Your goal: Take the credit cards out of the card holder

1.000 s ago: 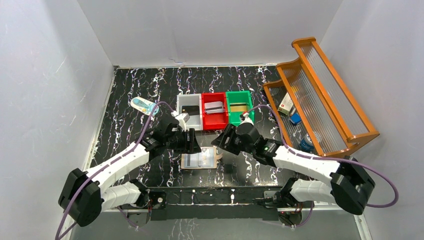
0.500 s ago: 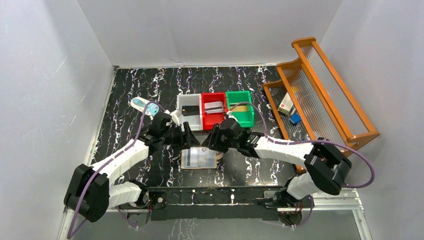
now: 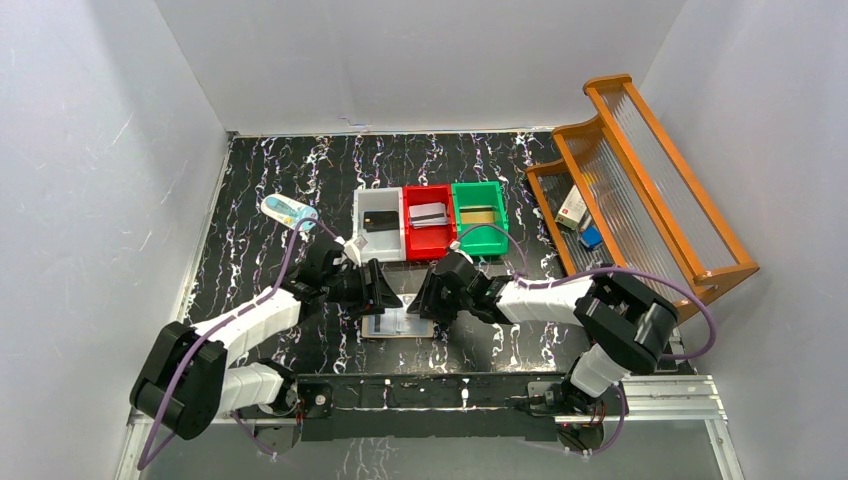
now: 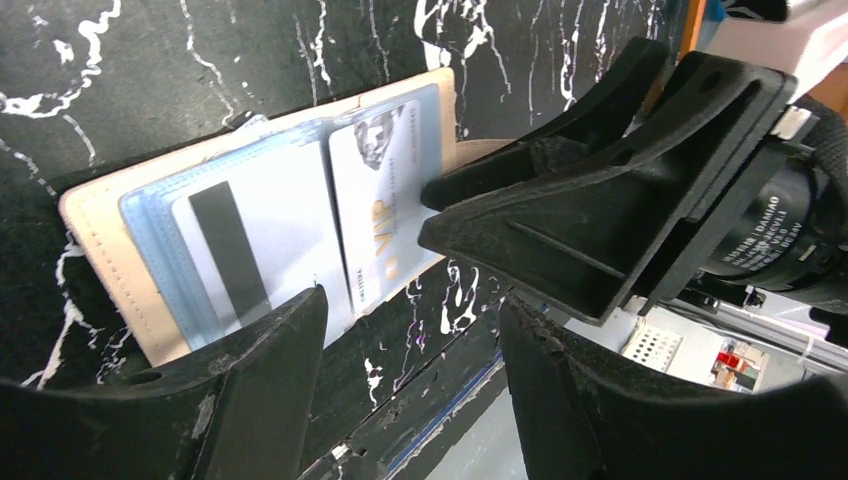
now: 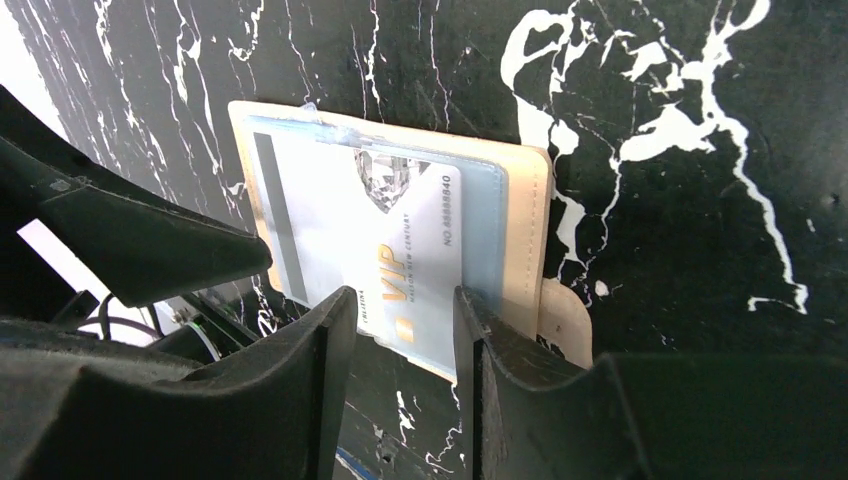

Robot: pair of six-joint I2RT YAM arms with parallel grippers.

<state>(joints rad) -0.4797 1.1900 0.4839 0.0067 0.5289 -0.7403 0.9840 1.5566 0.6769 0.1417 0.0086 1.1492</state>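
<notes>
The card holder (image 5: pixel 525 250) lies open on the near side of the red bin (image 3: pixel 428 240), its VIP card (image 5: pixel 400 230) between the fingers (image 5: pixel 310 400) of the right gripper (image 5: pixel 403 295), pinched or not one cannot tell, the left gripper (image 4: pixel 412 300) spread wide opposite, while a white bin (image 3: pixel 385 243) and a green bin (image 3: pixel 480 238) flank the red bin on the black marbled table (image 3: pixel 270 180), pale walls (image 3: pixel 400 60) around.

Your card holder (image 3: pixel 398 322) lies open and flat on the counter (image 3: pixel 260 200), lower middle of the top view, tan cover down and pale blue pockets up. A silvery striped card (image 4: pixel 250 235) sits in one pocket. Next to it, the VIP card (image 5: pixel 400 250) lies in its pocket, within the holder's edge.
</notes>
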